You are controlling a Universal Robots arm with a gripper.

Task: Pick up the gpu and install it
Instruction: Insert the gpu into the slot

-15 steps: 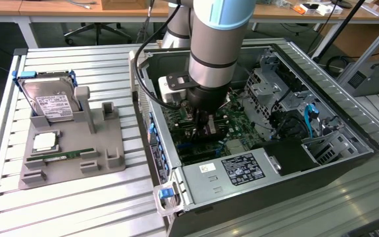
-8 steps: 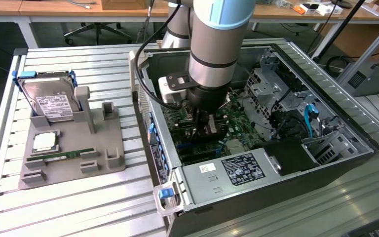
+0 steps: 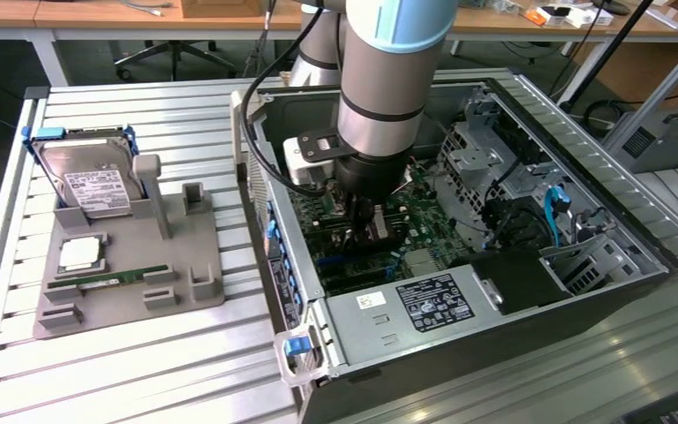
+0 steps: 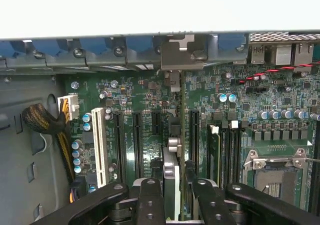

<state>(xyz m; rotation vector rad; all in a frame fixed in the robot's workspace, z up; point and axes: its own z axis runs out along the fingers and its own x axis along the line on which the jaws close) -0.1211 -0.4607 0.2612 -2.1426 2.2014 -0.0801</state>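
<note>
My gripper (image 3: 366,228) is down inside the open computer case (image 3: 575,159), low over the green motherboard (image 3: 422,234). In the wrist view the gpu (image 4: 172,177) shows edge-on as a thin dark card between the two black fingers (image 4: 149,201), and the gripper (image 4: 175,202) is shut on it. Its grey metal bracket (image 4: 179,55) stands at the case's rear slot openings. The card runs in line with a gap between the black expansion slots (image 4: 137,140). I cannot tell whether its edge is in a slot.
A grey fixture (image 3: 139,265) on the slatted table at the exterior view's left holds a hard drive (image 3: 92,185), a processor (image 3: 80,253) and a memory stick (image 3: 103,283). Around the gripper are a white slot (image 4: 99,145), memory slots (image 4: 225,150), a processor socket (image 4: 272,172) and a cable bundle (image 4: 47,125).
</note>
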